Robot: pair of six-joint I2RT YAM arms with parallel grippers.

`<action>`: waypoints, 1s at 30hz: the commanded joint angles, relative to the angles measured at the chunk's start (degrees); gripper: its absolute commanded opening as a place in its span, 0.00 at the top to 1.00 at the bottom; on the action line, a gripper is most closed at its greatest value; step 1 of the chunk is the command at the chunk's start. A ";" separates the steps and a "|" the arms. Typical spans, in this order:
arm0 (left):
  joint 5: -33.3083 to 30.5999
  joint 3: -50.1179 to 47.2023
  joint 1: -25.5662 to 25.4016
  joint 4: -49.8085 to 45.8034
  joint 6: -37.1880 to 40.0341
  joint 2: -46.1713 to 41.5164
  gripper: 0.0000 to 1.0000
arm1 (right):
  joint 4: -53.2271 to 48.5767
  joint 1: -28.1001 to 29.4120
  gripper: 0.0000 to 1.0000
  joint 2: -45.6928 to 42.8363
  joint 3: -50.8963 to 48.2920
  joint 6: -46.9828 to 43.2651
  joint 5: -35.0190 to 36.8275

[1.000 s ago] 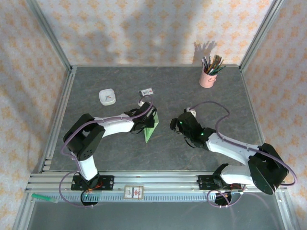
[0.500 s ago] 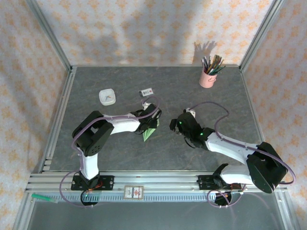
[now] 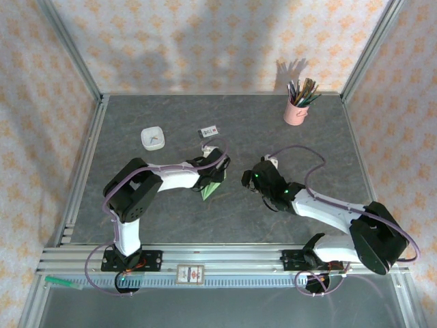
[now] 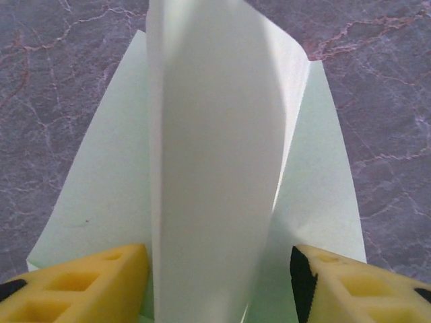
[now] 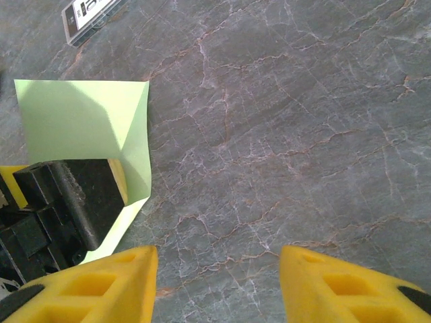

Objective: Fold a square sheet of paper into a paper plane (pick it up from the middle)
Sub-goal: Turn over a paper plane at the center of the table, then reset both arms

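Loosely folded paper plane (image 4: 215,168) — pale green — on veined table (image 4: 390,101).

Dark grey marbled tabletop (image 3: 171,225) w/ pink veins; peach floral walls (image 3: 205,41) (soft shadows on back); alu frame posts (image 3: 72,48).
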 commanded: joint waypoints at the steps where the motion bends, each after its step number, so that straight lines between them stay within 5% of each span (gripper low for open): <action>1: -1.38 -1.53 0.70 0.43 -1.59 0.68 0.36 | 0.49 -0.26 0.50 0.46 -0.56 -0.32 0.31; 23: -4.23 -0.26 0.70 0.41 -2.70 -8.45 0.29 | -1.59 -0.30 0.49 2.14 3.32 -4.11 1.93; 30: -10.97 -3.93 1.69 3.60 2.63 -18.15 0.29 | -8.27 -0.26 0.45 1.53 10.16 -11.26 17.40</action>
